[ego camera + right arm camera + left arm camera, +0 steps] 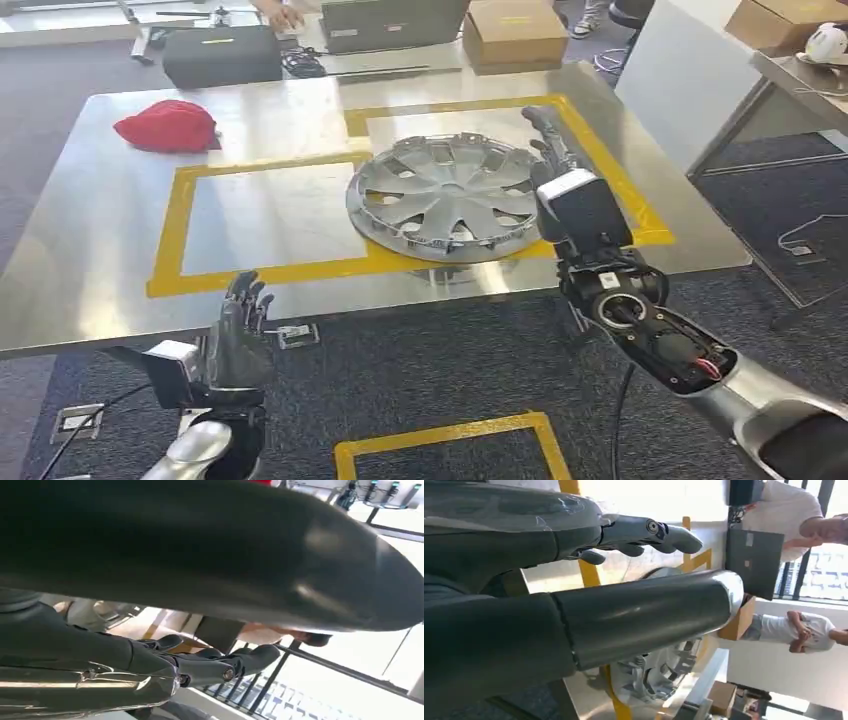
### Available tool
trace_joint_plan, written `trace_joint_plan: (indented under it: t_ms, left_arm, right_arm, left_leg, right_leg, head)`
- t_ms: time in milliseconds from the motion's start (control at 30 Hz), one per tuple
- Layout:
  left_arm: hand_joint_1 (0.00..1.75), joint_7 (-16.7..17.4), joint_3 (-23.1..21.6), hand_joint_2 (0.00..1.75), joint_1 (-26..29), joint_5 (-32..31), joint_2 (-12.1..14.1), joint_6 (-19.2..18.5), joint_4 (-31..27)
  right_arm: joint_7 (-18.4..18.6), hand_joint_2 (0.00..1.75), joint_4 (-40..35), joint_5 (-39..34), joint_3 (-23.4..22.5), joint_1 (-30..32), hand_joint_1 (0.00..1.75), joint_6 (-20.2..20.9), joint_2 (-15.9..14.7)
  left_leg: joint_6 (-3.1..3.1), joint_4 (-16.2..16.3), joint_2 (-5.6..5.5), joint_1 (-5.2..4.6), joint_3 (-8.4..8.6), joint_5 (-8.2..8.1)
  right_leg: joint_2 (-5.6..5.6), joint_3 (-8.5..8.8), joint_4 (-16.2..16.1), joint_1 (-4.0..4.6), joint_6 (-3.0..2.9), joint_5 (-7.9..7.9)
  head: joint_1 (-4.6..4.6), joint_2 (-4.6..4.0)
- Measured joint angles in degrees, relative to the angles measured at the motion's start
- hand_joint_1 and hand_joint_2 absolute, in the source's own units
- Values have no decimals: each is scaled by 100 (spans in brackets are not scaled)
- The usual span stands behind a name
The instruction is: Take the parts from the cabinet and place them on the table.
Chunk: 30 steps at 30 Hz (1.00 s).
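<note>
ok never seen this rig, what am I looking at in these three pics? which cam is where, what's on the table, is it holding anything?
It is a two-armed humanoid robot. The wide picture comes from its head, looking down at a steel table marked with yellow tape. A silver hubcap lies flat there, beside a red cap. The other two pictures come from cameras at each wrist, turned sideways. The right hand reaches along the hubcap's right rim; whether it touches is unclear. The left hand hangs at the near table edge, fingers apart, holding nothing.
</note>
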Motion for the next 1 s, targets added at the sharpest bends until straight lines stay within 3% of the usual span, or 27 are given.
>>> trace_joint_plan:
  t_ms: [1000]
  left_arm:
    - [0,-22,0,0,113,46,13,210,-103]
  right_arm:
    - [-227,0,18,-83,-13,93,0,319,227]
  left_leg:
    - [0,-2,-2,0,-1,0]
  right_leg:
    - [0,1,0,0,0,-1]
  head:
    - [0,0]
